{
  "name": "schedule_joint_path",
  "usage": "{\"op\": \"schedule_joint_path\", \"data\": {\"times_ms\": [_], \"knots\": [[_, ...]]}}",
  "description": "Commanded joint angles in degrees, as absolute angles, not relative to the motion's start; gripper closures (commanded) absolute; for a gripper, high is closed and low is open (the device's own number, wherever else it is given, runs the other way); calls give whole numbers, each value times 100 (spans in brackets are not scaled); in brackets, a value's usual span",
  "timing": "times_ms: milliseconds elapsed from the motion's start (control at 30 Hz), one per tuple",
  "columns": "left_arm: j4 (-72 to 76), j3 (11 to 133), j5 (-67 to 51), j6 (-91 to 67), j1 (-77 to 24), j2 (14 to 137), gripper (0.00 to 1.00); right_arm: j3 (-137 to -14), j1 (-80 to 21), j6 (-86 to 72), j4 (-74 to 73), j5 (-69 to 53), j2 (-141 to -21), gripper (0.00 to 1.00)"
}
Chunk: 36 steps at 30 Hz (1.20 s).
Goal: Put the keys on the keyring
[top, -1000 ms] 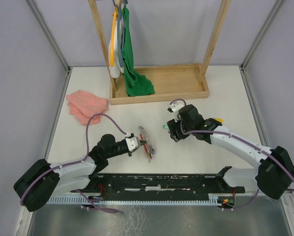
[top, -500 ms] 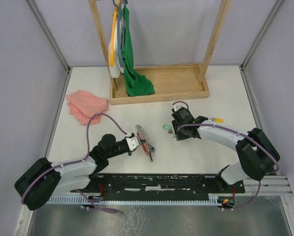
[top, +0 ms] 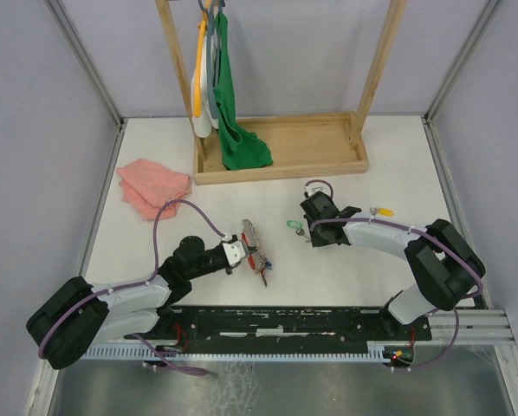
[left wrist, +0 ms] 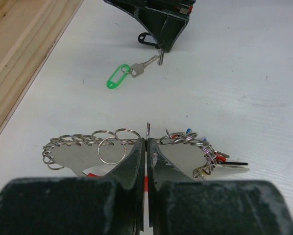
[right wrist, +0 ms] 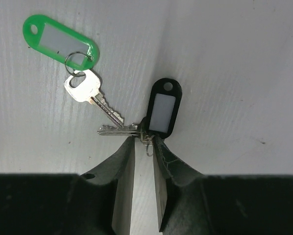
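1. Right gripper: jaws narrow, straddling the black-tagged key's ring, tag pointing straight ahead, blade crosswise. Whether it grips is unclear.
2. Left gripper clamps the keyring, well apart leftward.

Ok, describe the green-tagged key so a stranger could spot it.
Start at the wooden tray at the back. In front of it, just left of the right gripper, lies a silver key. Its tag is green; the neighbouring key's is black.
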State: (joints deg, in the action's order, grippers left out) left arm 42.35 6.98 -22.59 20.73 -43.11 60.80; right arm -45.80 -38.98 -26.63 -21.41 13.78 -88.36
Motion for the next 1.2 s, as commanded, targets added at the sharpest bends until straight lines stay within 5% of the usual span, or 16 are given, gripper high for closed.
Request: {"op": "schedule_joint_path", "data": {"times_ms": [0, 467, 833, 1167], "knots": [[4621, 844, -2320, 2276, -4315, 6088, 97, -4530, -3886, -2788, -2011, 1678, -8840, 72], [4575, 862, -2314, 2269, -4320, 6073, 97, -4743, -3887, -2664, -2665, 1601, -8060, 99], [4585, 826, -2229, 2185, -4315, 5851, 97, -5509, -3809, -3264, -4501, 2954, -7536, 100], [4584, 866, -2048, 2101, -4311, 5927, 97, -4663, -3797, -4464, -3355, 3047, -7826, 100]]}}
